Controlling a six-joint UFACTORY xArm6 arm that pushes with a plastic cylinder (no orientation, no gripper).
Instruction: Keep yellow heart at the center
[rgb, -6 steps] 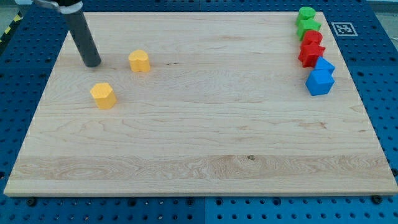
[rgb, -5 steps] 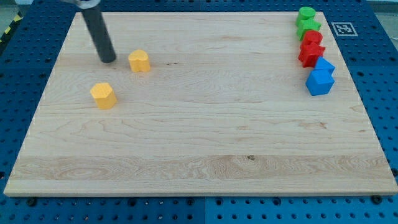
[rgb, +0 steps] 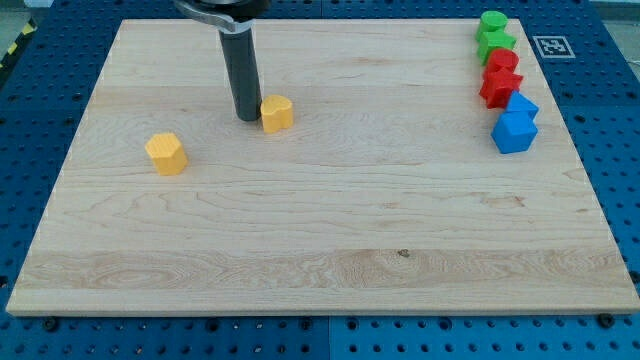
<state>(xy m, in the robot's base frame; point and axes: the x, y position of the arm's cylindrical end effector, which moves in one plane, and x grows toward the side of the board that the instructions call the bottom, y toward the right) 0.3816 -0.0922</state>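
Observation:
The yellow heart block (rgb: 277, 113) lies on the wooden board (rgb: 320, 230), left of the middle and toward the view's top. My tip (rgb: 248, 117) rests on the board right at the heart's left side, touching it or nearly so. A second yellow block, a hexagon (rgb: 166, 153), lies further to the view's left and a little lower, apart from my tip.
At the view's top right edge of the board stands a column of blocks: two green (rgb: 494, 36), two red (rgb: 500, 78), then two blue (rgb: 515, 124). A fiducial tag (rgb: 549, 45) sits just off the board's top right corner.
My tip has moved to the view's right, reached the yellow heart's left side and pushed it rightward and slightly down. The other blocks have not moved.

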